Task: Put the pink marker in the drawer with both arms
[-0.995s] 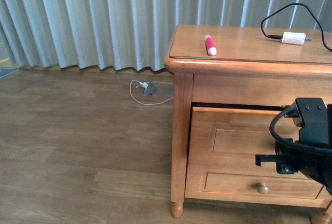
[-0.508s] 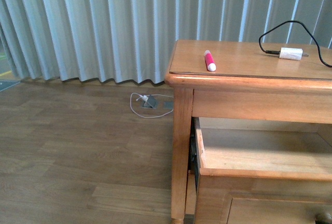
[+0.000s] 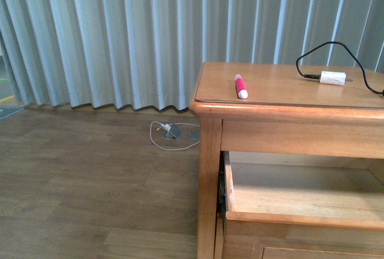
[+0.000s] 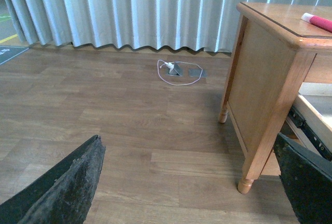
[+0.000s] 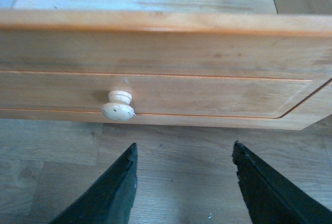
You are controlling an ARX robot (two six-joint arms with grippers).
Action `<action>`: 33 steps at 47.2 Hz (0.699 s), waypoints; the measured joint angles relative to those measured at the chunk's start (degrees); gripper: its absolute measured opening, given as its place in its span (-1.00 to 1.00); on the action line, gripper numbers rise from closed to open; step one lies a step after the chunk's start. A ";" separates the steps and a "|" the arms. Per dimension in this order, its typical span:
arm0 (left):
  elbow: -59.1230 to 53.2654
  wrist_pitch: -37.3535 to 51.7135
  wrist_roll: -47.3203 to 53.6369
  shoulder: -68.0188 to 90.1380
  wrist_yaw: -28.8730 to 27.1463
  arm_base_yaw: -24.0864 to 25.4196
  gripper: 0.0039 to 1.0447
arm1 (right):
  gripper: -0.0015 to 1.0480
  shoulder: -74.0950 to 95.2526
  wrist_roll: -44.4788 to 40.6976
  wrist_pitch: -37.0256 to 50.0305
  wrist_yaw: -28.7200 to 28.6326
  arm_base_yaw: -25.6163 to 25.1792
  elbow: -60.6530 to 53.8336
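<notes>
Pink marker [image 3: 240, 86]: lies flat on the top of the wooden nightstand [image 3: 282, 112], in the left part of the top, close to the near edge and well apart from the plug.
Marker axis: the long axis runs near to far across the top. The near end leans a little to the right. A white cap shows at the near end; the body behind it is bright pink.
Drawer [image 3: 300, 218]: open below the top, with its pale wooden floor bare. In the right wrist view its panelled front [image 5: 155, 53] carries a round knob [image 5: 118, 105].
Left gripper [image 4: 187, 182]: fingers spread wide apart with nothing between them. It hangs over the wooden floor [image 3: 90, 181] to the left of the nightstand, and the marker [image 4: 317, 22] shows at the edge of its view.
Right gripper [image 5: 184, 187]: fingers apart and holding nothing, just in front of and below the drawer front. They are near the knob but not touching it.
Plug [image 3: 332, 78]: small and white, on the far right of the top, with a black cable [image 3: 327, 48] looping behind it.
Backdrop: pale pleated curtain [image 3: 120, 31]; a white cord [image 3: 171, 134] lies on the floor by it.
</notes>
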 joint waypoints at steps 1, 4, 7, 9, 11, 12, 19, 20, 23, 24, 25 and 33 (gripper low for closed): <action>0.00 0.00 0.00 0.00 0.00 0.00 0.89 | 0.19 -2.62 0.24 -2.47 -0.96 -0.46 0.11; 0.00 0.00 -0.02 0.00 -0.02 0.00 0.89 | 0.39 -10.88 0.72 -9.90 -3.58 -1.97 0.79; 0.00 0.00 -0.02 0.00 0.00 0.00 0.89 | 0.59 -18.08 1.22 -16.44 -6.23 -3.58 1.99; 0.00 0.00 0.00 0.00 0.00 0.00 0.89 | 0.73 -23.47 1.55 -21.40 -8.26 -4.72 3.13; 0.00 0.00 0.00 0.00 0.00 0.00 0.89 | 0.85 -27.91 1.92 -25.64 -10.19 -5.81 4.20; 0.00 0.00 -0.02 0.00 0.00 0.00 0.89 | 0.87 -30.86 2.12 -28.57 -11.63 -6.56 5.01; 0.00 0.00 0.00 0.00 0.00 0.00 0.89 | 0.84 -45.35 2.12 -44.28 -20.09 -10.75 8.83; 0.00 0.00 -0.02 0.00 0.00 0.00 0.89 | 0.84 -46.97 2.12 -46.14 -21.46 -11.56 9.20; 0.00 0.00 0.00 0.00 0.00 0.00 0.89 | 0.84 -51.10 2.12 -50.10 -25.46 -14.12 9.81; 0.00 0.00 0.00 0.00 0.00 0.00 0.89 | 0.84 -51.82 2.12 -50.66 -26.16 -14.69 9.81; 0.00 0.00 0.00 0.00 0.00 0.00 0.89 | 0.84 -52.28 2.12 -50.97 -26.53 -15.08 9.81; 0.00 0.00 0.00 0.00 0.00 0.00 0.89 | 0.84 -53.18 2.12 -51.19 -26.75 -15.98 9.88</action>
